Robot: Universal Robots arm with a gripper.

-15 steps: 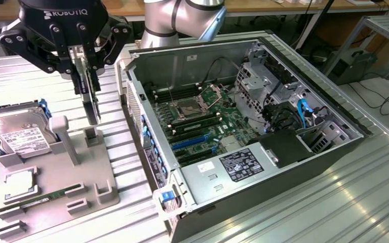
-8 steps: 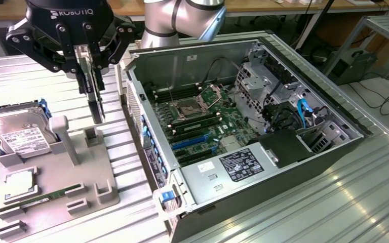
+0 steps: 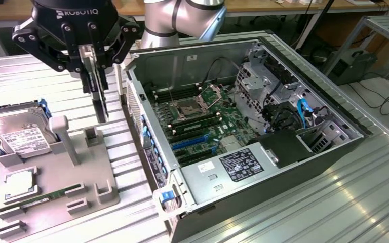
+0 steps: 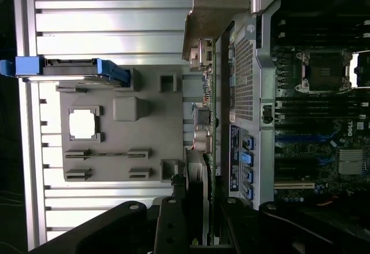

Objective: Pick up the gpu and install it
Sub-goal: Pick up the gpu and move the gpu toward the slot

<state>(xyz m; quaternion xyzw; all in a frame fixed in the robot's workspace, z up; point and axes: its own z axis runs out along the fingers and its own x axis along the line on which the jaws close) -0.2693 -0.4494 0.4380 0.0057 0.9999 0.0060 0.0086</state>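
Observation:
The gpu (image 3: 100, 104) is a thin dark card hanging edge-on, upright, above the grey holder tray (image 3: 107, 174). My gripper (image 3: 91, 68) is shut on its upper edge. In the wrist view the gpu (image 4: 209, 144) runs away from my gripper (image 4: 203, 219) as a narrow strip with connectors along it, ending in its silvery bracket (image 4: 211, 11). The card hangs just outside the side wall of the open computer case (image 3: 155, 147). Inside the case, the motherboard's blue slots (image 3: 191, 140) lie bare, and they also appear in the wrist view as blue slots (image 4: 298, 141).
On the tray sit a boxy hard drive (image 3: 17, 135) with blue rails, a square processor (image 3: 20, 182) and a green memory stick (image 3: 40, 198). The case holds a processor socket (image 3: 186, 109), a drive cage (image 3: 265, 81) and cables (image 3: 303, 111). Ribbed aluminium table (image 3: 343, 192) surrounds everything.

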